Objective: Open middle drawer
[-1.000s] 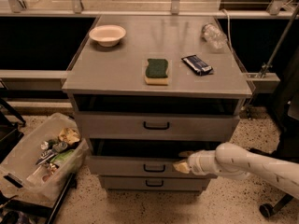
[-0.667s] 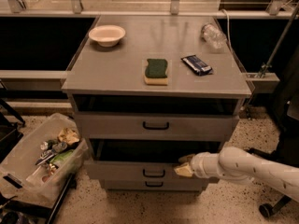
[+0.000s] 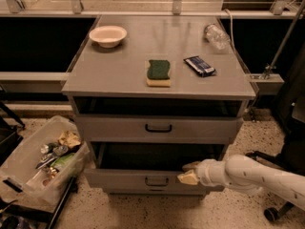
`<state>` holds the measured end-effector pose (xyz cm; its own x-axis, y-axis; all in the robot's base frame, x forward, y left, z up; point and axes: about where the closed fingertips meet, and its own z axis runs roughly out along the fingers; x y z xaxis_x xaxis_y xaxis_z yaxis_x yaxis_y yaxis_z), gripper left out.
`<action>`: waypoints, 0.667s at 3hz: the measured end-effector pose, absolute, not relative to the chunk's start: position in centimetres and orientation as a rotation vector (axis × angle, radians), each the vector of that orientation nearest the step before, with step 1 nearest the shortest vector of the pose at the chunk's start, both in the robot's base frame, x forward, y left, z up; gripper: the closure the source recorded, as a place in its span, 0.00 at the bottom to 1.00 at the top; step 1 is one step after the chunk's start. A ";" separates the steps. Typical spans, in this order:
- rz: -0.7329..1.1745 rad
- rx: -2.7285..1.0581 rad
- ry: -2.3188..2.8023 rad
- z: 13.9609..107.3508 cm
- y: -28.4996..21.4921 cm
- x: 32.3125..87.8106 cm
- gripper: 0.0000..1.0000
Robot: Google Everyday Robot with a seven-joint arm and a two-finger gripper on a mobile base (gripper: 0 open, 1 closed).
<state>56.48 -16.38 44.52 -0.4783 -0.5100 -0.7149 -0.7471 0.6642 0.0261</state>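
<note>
Speckled terrazzo floor [image 3: 228, 213] runs under a grey metal cabinet [image 3: 119, 75] that stands against a low ledge, with dark recesses to either side behind it and pale metal posts rising at the back.

On the flat cabinet top a cream bowl [image 3: 108, 35] sits near the far left corner. A green-and-yellow sponge [image 3: 158, 72] lies near the middle. A dark snack packet [image 3: 199, 65] lies just to its right, and a clear plastic bottle [image 3: 217, 35] lies on its side near the far right corner.

Below the top is an open dark slot, then the top drawer [image 3: 190, 128], closed, with a black bar handle. The middle drawer [image 3: 124, 179] stands partly out, a dark gap showing behind its front, and its handle [image 3: 156, 181] is at centre. Only a thin strip of the lowest drawer [image 3: 143, 192] shows beneath it.

The gripper [image 3: 187, 175] is at the upper edge of the middle drawer's front, right of the handle, on a white arm [image 3: 252, 175] that reaches in from the lower right. It clamps the front.

Left of the cabinet, a bin [image 3: 28, 161] lined with clear plastic holds mixed rubbish. A caster [image 3: 271, 214] shows at the lower right.
</note>
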 end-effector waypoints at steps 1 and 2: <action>0.440 -0.966 2.184 44.6 -16.4 56.4 1.00; 0.435 -0.948 2.188 44.5 -16.7 55.1 1.00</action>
<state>55.13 -16.74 44.48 -0.4854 -0.5006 -0.7168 -0.7369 0.6755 0.0272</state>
